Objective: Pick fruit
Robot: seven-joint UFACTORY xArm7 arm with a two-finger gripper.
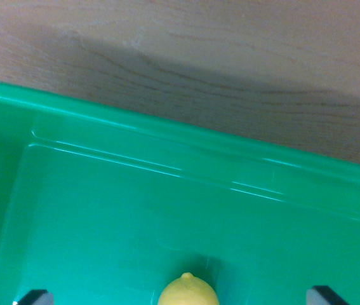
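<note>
**Lemon at the frame's bottom edge, most of it cut off**

The wrist view looked down into a green plastic bin (135,210) that sat on a wooden table (218,57). The bin's far rim ran slantwise across the picture, higher at the wrist view's left and lower at the right, and a dark shadow lay along the wood just beyond it. Only part of the bin showed; its near side and right end fell outside the frame.

A yellow lemon (188,291) lay on the bin floor at the bottom centre of the picture. Only its upper part with the small nub at its tip could be seen; the rest was cut off by the lower edge, so its full shape and how it rested could not be made out. A faint darker patch sat on the green floor just above the nub.

Of the gripper (180,296) only two dark fingertips (35,297) showed, one in each bottom corner, both clipped by the edge. They stood wide apart, one on either side of the lemon, with bare green floor between each tip and the fruit. The jaws were therefore spread and touching nothing visible.
</note>
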